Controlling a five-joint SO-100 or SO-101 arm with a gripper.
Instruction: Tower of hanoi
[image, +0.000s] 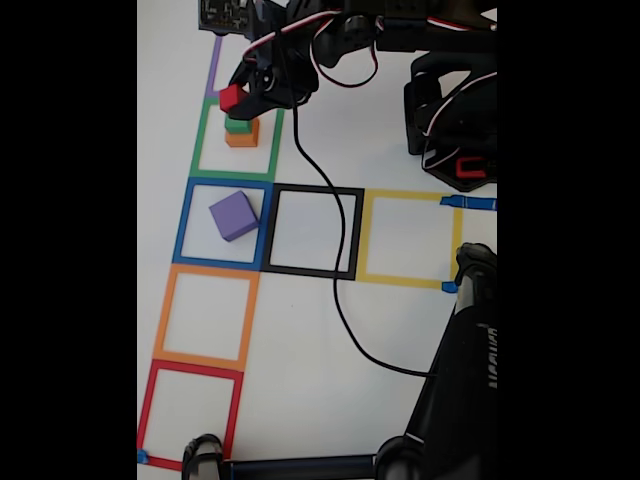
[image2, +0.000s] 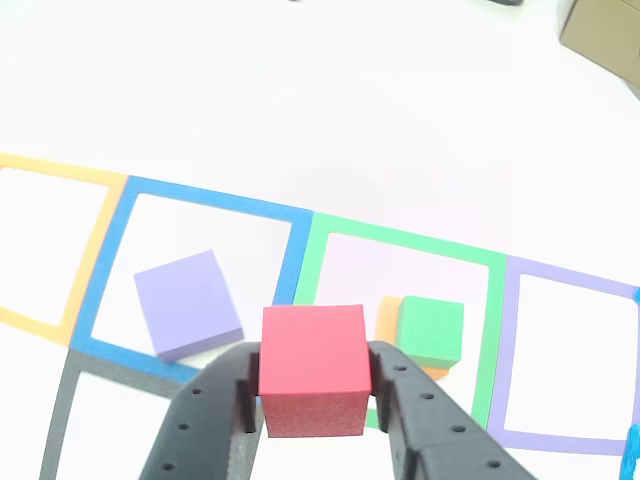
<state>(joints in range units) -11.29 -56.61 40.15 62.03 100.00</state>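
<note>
My gripper is shut on a red cube, held in the air over the green taped square. In the fixed view the red cube hangs at the gripper just above and left of a small stack. That stack is a green cube resting on an orange cube inside the green square. In the other view the green cube sits right of the red one, with the orange cube peeking out beneath. A purple cube lies in the blue square.
Taped squares run in a column: purple, green, blue, orange, red; black and yellow squares extend right of the blue one. A black cable crosses the black square. A second dark arm and a stand sit at the right.
</note>
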